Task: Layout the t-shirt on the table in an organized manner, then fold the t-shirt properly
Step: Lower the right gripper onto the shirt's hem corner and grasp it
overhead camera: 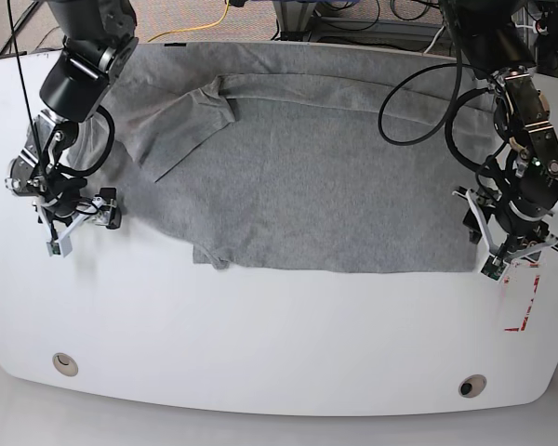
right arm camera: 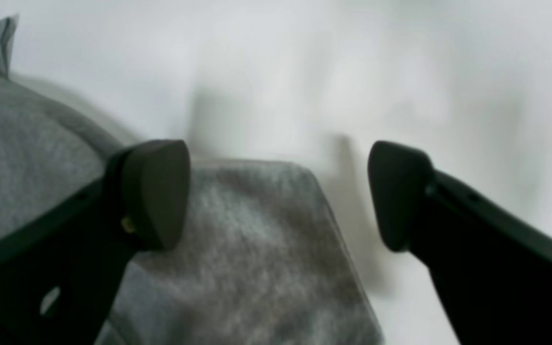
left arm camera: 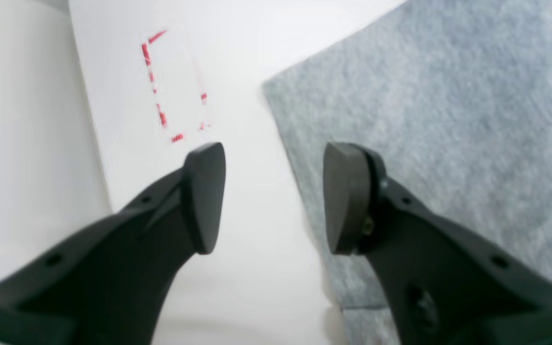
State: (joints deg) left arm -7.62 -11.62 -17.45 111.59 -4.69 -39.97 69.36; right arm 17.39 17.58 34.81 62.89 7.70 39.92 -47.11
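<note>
Heather-grey short-sleeved jersey t-shirt (overhead camera: 307, 177): spread across glossy white desk (overhead camera: 260, 344), one sleeve folded over. Left hand (left arm camera: 274, 199): agape, empty, at the shirt's edge. Right hand (right arm camera: 278, 194): agape, empty, over a sleeve.

Lab: cables (overhead camera: 418, 88), taped table (overhead camera: 260, 325)

Heather-grey t-shirt (overhead camera: 316, 186) on a glossy white table (overhead camera: 260, 344) marked with red tape (overhead camera: 523, 302); black fingers (left arm camera: 204, 196).

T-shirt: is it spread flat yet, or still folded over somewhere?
Mostly spread, not fully flat. The t-shirt covers the table, but one sleeve lies folded over its body and the near hem is bunched.
</note>
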